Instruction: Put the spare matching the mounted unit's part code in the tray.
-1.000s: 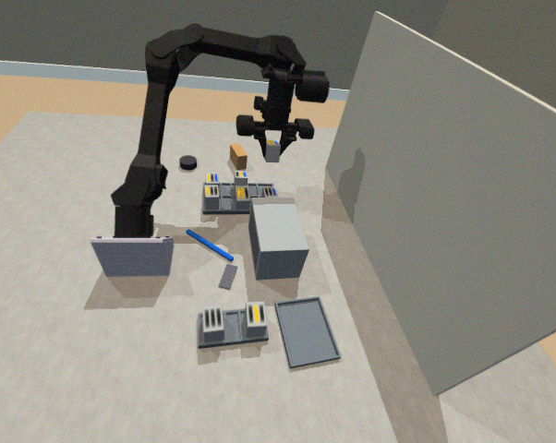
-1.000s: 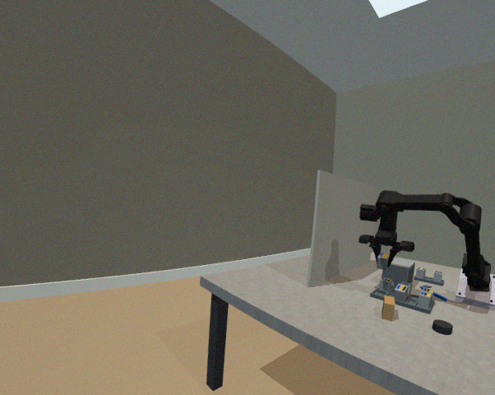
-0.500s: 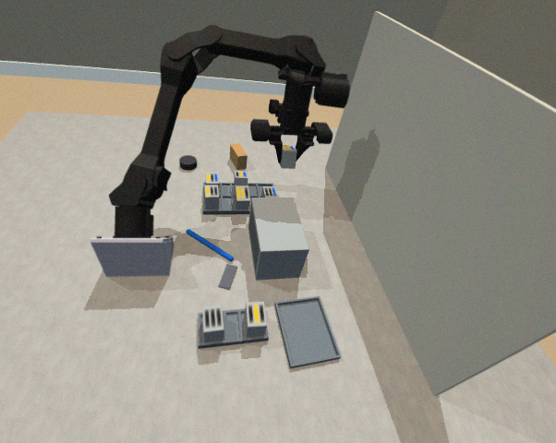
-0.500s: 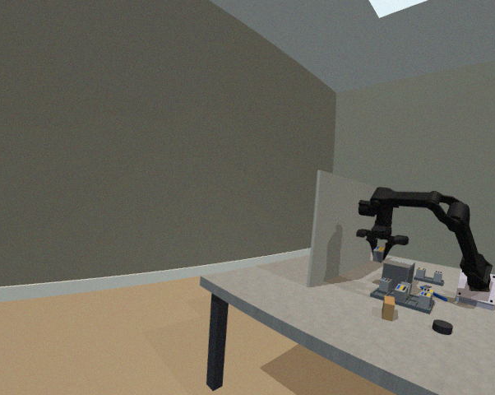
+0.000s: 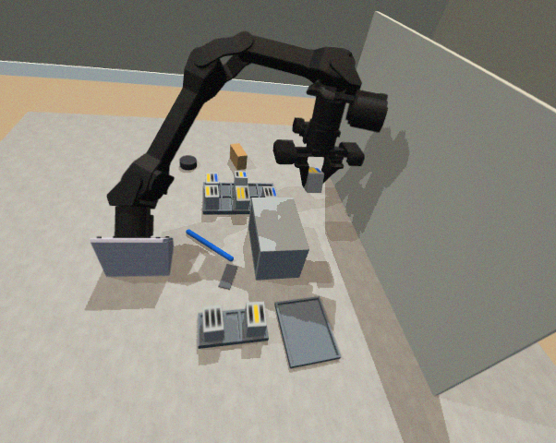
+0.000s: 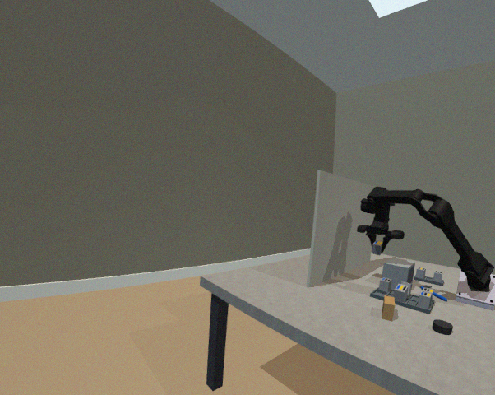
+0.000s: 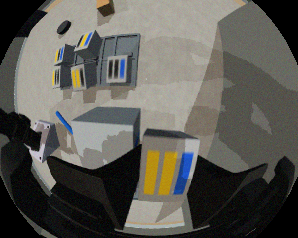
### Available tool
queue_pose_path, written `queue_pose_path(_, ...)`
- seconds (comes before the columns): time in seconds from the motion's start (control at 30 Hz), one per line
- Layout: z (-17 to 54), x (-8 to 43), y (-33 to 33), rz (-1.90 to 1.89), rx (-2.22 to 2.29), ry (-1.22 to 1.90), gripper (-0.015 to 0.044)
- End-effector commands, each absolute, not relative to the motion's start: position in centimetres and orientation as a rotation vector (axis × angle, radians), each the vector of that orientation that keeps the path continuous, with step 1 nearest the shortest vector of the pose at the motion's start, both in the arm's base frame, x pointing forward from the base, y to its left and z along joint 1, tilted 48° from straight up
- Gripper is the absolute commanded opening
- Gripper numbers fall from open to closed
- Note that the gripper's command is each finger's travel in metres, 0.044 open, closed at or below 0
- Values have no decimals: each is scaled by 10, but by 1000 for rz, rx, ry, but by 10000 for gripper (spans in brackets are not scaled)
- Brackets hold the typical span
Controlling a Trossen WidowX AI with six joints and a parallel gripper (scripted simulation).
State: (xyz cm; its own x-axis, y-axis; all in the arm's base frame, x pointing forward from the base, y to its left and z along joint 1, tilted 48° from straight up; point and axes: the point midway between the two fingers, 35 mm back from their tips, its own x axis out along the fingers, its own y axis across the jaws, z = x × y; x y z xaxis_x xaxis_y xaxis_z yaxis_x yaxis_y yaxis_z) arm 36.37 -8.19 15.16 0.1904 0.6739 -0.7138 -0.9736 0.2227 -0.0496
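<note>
My gripper (image 5: 314, 183) (image 6: 378, 248) (image 7: 162, 150) is shut on a grey spare (image 5: 314, 183) (image 6: 377, 248) (image 7: 168, 164), held high beyond the large grey box's far right corner. Its top shows two yellow stripes and one blue. The shallow grey tray (image 5: 309, 336) holds nothing. The back rack (image 5: 226, 204) (image 7: 132, 47) holds several spares with other stripes. The front rack (image 5: 233, 329) holds a spare with three black stripes (image 5: 212, 322) and one with black, yellow, black (image 5: 256, 319). The mounted unit's back code cannot be read in these views.
A large grey box (image 5: 279, 233) (image 6: 399, 271) (image 7: 106, 136) stands between the back rack and the tray. A tall grey panel (image 5: 454, 214) (image 6: 330, 238) rises on the right. An orange block (image 5: 238, 156), black disc (image 5: 187, 162), blue rod (image 5: 209, 245) and small grey plate (image 5: 228, 276) lie about.
</note>
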Motion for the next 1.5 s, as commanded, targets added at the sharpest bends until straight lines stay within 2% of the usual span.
queue_pose_path(0.0, 131, 365, -103, 1253, -578, 646, 0)
queue_pose_path(0.47, 54, 353, -177, 1264, -586, 656, 0)
queue_pose_path(0.97, -29, 313, -238, 1285, -568, 623, 0)
queue_pose_path(1.17, -59, 293, -254, 1292, -560, 602, 0)
queue_pose_path(1.47, -62, 294, -253, 1292, -560, 601, 0)
